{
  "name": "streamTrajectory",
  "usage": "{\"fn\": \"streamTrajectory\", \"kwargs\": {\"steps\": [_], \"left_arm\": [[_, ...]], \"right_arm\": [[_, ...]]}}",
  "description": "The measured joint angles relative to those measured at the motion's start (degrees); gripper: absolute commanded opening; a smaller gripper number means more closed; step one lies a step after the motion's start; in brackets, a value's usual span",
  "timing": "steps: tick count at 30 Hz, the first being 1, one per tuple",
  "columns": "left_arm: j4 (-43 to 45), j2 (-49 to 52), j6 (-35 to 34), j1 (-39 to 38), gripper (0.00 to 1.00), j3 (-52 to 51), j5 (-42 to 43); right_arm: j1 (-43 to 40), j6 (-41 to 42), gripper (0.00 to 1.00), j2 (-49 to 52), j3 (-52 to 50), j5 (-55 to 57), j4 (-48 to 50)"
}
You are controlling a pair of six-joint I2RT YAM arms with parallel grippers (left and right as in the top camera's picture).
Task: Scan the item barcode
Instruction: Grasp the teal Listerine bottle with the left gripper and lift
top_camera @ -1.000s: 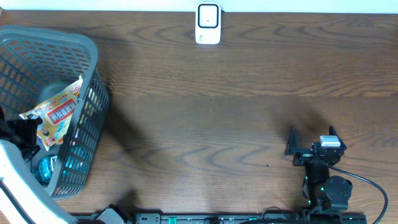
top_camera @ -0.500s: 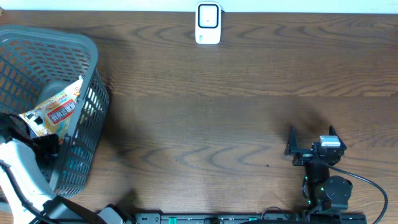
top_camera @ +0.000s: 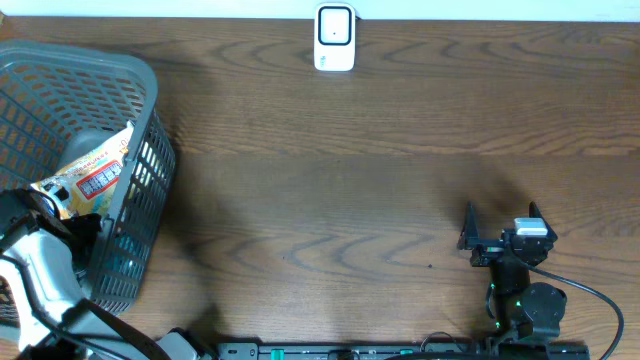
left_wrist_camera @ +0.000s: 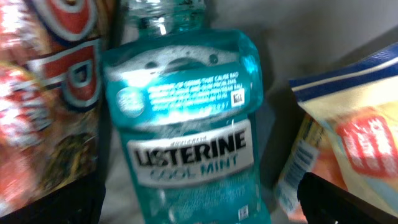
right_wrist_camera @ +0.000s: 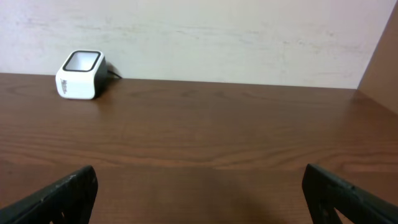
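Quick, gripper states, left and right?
Left gripper: open, empty, facing the Listerine bottle.
Right gripper: open, empty, over the table.

Bottle (left_wrist_camera: 186,124) beside packet (top_camera: 90,175), in basket (top_camera: 90,55)

Got a decent look at the rig. The left arm (top_camera: 40,275), the one right up against the grey plastic mesh basket (top_camera: 150,120), has a smooth off-white shell on its long link. A dark hose-like cable (top_camera: 120,330) runs along it, and the tip is black hardware. The right arm (top_camera: 528,305), well away from the basket, is all black. It has a chunky round joint with tiny green lights (top_camera: 520,303), a small silver block (top_camera: 533,228) on top and a thin black wire (top_camera: 600,292) looping off. Its fingers (right_wrist_camera: 62,193) are plain matte black wedges.
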Motion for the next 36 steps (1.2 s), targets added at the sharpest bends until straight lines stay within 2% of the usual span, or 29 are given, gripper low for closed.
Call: {"fn": "streamTrajectory", "kwargs": {"steps": [3,9,10,12,15,25,36], "left_arm": [[1.1,3.7,0.0,0.0,0.93,0.0,0.6],[0.3,8.9,0.3,0.1,0.5,0.9,2.3],[0.1,9.0,0.4,0.1,0.45,1.1,2.4],[0.1,9.4,0.6,0.1,0.43,1.5,2.7],[0.1,9.4,1.3,0.1,0.35,1.5,2.8],[-3.7,6.5,9.8,0.2,0.33,3.3,6.8],[-7.5,-15.4,14.4,0.2,0.33,13.4,14.5]], "right_arm": [[0.0,0.0,0.99,0.0,0.0,0.0,0.0],[0.0,0.0,0.99,0.0,0.0,0.0,0.0],[0.0,0.0,0.99,0.0,0.0,0.0,0.0],[0.0,0.0,0.99,0.0,0.0,0.0,0.0],[0.0,0.0,0.99,0.0,0.0,0.0,0.0],[0.0,0.0,0.99,0.0,0.0,0.0,0.0],[0.0,0.0,0.99,0.0,0.0,0.0,0.0]]}}
